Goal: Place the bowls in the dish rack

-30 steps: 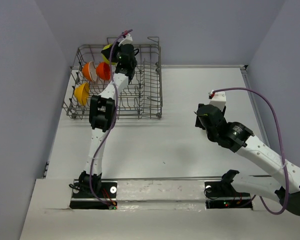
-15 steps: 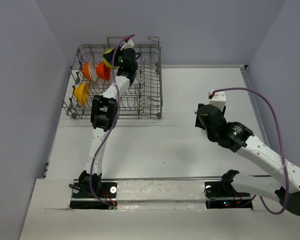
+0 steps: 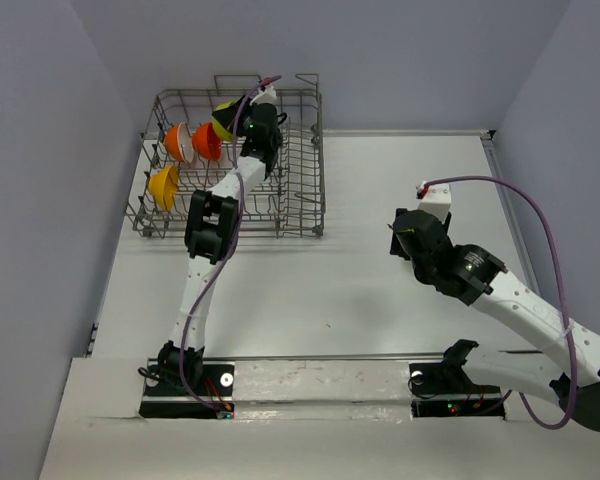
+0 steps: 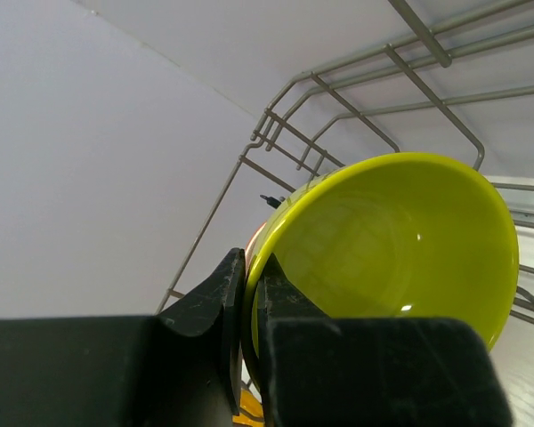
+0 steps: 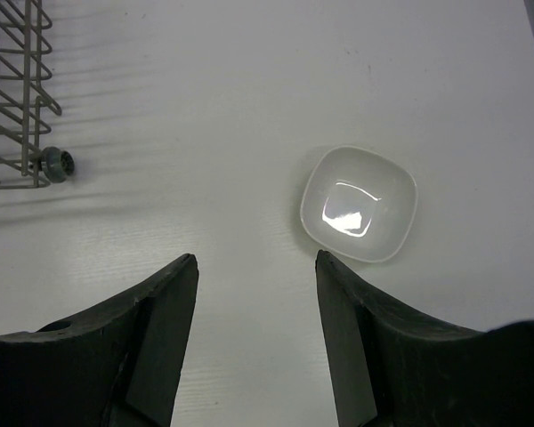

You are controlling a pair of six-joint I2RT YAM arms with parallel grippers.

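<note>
Lime green bowl (image 4: 383, 258) is clamped at its rim by the left gripper (image 4: 249, 289) above the dish rack (image 3: 298, 190); the right gripper (image 5: 256, 267) is spread wide above the worktop (image 5: 205, 133).

The green bowl (image 4: 392, 249) is smooth and shiny. The white bowl (image 5: 359, 203) shines too. The dish rack (image 3: 298, 192) is thin grey metal wire. The table (image 5: 205, 116) is white and dull, with faint lines.
</note>
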